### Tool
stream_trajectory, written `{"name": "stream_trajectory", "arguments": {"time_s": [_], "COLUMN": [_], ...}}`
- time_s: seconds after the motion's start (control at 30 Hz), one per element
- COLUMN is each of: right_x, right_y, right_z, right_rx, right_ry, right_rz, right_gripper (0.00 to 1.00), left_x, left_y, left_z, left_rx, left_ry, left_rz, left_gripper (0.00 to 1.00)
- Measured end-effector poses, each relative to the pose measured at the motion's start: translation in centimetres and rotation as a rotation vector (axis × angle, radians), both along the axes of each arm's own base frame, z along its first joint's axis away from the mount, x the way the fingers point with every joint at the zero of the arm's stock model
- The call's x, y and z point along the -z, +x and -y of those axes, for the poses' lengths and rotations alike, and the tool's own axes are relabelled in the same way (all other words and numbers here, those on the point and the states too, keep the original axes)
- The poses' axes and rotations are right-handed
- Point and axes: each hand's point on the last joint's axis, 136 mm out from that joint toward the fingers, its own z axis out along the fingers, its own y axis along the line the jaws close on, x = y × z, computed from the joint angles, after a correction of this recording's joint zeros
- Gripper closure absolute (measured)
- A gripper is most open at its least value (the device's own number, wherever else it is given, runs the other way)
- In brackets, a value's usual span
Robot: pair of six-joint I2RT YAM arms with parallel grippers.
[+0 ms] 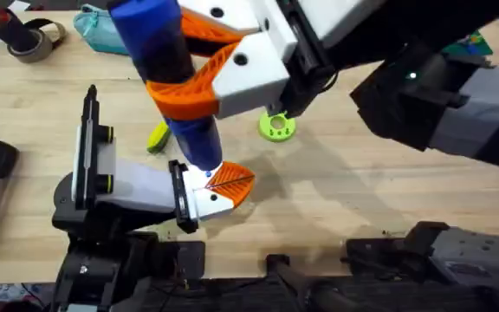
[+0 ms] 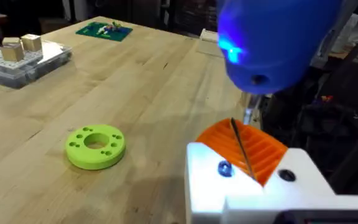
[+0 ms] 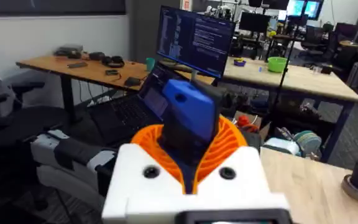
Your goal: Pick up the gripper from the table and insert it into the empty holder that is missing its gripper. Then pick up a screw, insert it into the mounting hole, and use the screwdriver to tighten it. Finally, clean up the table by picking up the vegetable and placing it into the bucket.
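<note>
Near the table's [image 1: 388,199] front edge, left of middle, the gripper [image 1: 230,182] sits in the holder [image 1: 210,201]. The screwdriver [image 1: 167,65] stands on it, pinched upright by the right gripper [image 1: 199,82]. I cannot tell the left gripper's state. The vegetable [image 1: 157,137] lies just behind, the lime-green disc [image 1: 277,127] farther right.

No legible text or labels, monitor [image 3: 194,37] lines — too small to read

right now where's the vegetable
In the overhead view the vegetable lies on the table left of centre, just left of the blue screwdriver, with the lime-green disc farther right.
</note>
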Motion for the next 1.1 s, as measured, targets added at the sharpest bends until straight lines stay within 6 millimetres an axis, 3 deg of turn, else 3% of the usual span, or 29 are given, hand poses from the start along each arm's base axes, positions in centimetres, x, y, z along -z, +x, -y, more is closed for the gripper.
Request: {"name": "stream_trajectory", "arguments": {"time_s": [0.53, 1.1], "right_x": [1.0, 1.9], "right_y": [-1.2, -0.3], "right_z": [-0.4, -1.2], "right_rx": [-0.02, -0.006], "right_ry": [0.016, 0.017], "right_rz": [0.003, -0.005], "right_gripper": [0.954, 0.954], "left_x": [0.0, 0.0], "left_y": [0.0, 0.0], "left_z": [0.0, 0.0], "left_rx": [0.0, 0.0], "left_ry": [0.0, 0.0], "left_rz": [0.0, 0.0], "left_gripper": [0.986, 0.986]}}
